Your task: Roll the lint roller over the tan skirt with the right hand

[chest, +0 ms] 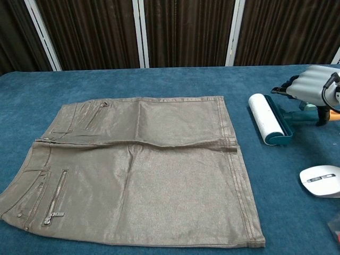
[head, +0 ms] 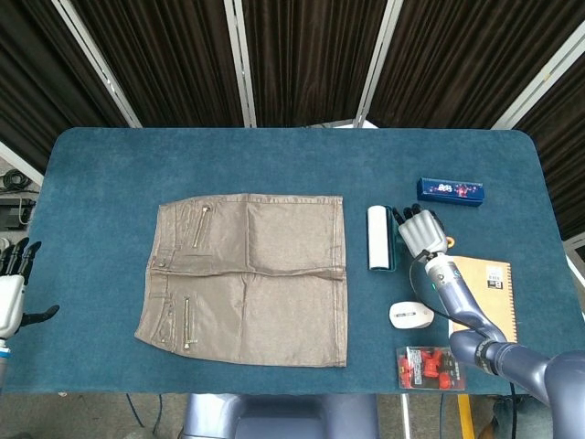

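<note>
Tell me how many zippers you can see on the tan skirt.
2. One zipper runs along the far-left part of the tan skirt, beside the waistband; the other zipper lies in the near-left part. Any on the underside would be hidden.

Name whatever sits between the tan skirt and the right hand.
In the head view, the lint roller lies between the tan skirt and the right hand, off the fabric.

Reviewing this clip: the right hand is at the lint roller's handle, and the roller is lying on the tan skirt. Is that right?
Not quite. The right hand is at the handle, but the lint roller lies on the blue table just beside the tan skirt, off its edge. The head view shows the gap.
</note>
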Robot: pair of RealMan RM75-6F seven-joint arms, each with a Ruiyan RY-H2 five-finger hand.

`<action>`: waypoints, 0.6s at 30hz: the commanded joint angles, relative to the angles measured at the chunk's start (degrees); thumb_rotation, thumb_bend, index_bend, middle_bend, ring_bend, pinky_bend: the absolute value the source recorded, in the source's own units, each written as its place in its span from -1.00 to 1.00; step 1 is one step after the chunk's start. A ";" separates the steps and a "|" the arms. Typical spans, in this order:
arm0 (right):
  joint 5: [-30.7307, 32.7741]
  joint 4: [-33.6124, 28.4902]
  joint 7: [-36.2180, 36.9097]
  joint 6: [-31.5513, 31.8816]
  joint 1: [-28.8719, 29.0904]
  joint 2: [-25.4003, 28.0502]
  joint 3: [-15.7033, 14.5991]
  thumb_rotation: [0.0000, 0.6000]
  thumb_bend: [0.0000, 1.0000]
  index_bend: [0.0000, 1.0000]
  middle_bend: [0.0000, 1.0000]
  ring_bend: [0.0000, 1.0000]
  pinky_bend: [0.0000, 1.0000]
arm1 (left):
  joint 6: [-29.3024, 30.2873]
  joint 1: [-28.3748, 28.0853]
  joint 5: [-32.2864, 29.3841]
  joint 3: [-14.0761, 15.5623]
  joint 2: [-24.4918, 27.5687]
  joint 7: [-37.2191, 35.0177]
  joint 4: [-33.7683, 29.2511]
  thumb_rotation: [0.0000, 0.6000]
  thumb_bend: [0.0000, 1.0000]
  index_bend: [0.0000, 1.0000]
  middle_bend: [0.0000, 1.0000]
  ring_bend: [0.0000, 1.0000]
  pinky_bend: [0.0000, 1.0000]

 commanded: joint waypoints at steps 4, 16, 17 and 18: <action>-3.28 -12.64 2.35 7.10 -3.62 8.70 -0.47 1.00 -1.00 -1.00 -0.78 -0.73 0.29 | 1.24 0.58 1.92 0.45 1.12 -1.49 -1.41 1.00 -1.00 -1.00 -1.00 -1.00 -1.00; -22.77 -30.72 32.21 26.43 -16.93 23.96 -5.63 1.00 -1.00 -1.00 -1.00 -1.00 -0.73 | 4.50 2.16 8.97 3.01 3.02 -4.14 -3.75 1.00 -1.00 -1.00 -1.00 -1.00 -1.00; -24.33 -31.09 34.80 28.47 -18.49 24.76 -6.43 1.00 -1.00 -1.00 -1.00 -1.00 -0.85 | 4.85 2.33 9.60 3.27 3.06 -4.15 -3.82 1.00 -1.00 -1.00 -1.00 -1.00 -1.00; -24.78 -31.12 35.42 29.02 -18.92 24.94 -6.66 1.00 -1.00 -1.00 -1.00 -1.00 -0.94 | 5.00 2.40 9.83 3.36 3.07 -4.15 -3.86 1.00 -1.00 -1.00 -1.00 -1.00 -1.00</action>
